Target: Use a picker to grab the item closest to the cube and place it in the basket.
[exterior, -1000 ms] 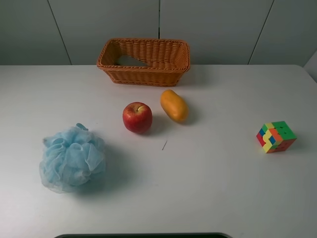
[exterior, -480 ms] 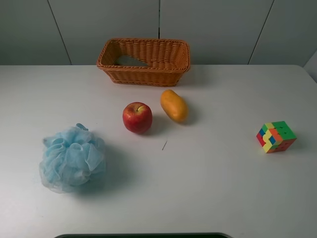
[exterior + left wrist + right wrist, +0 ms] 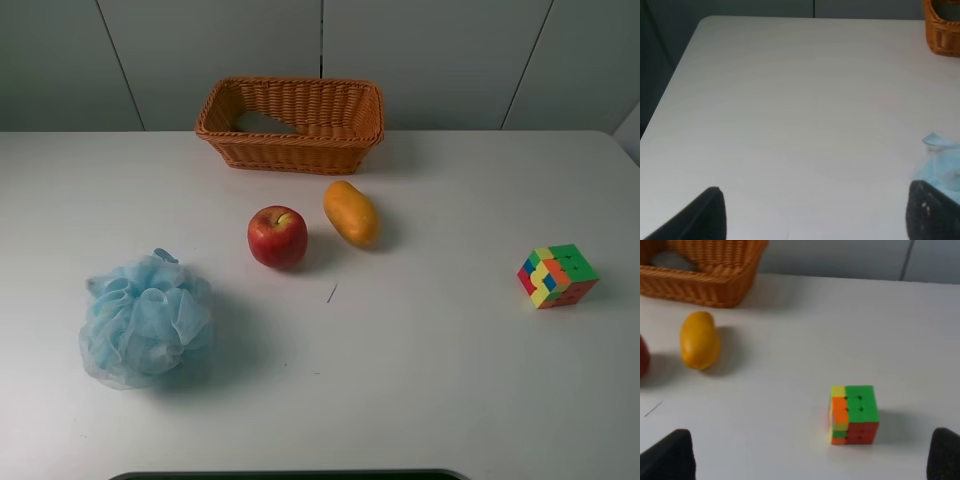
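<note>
The multicoloured cube [image 3: 557,275] sits on the white table at the right; it also shows in the right wrist view [image 3: 855,414]. The woven basket [image 3: 290,150] stands at the back centre. A flat grey shape lies inside it, mostly hidden by the wall; the right wrist view shows a corner of the shape [image 3: 670,260]. Neither gripper shows in the exterior view. My left gripper [image 3: 815,212] is open and empty over bare table. My right gripper [image 3: 811,456] is open and empty, high above the table.
An orange-yellow mango [image 3: 351,212] and a red apple [image 3: 277,236] lie in front of the basket. A light blue mesh bath puff [image 3: 147,318] sits at the front left, beside my left gripper's finger [image 3: 932,210].
</note>
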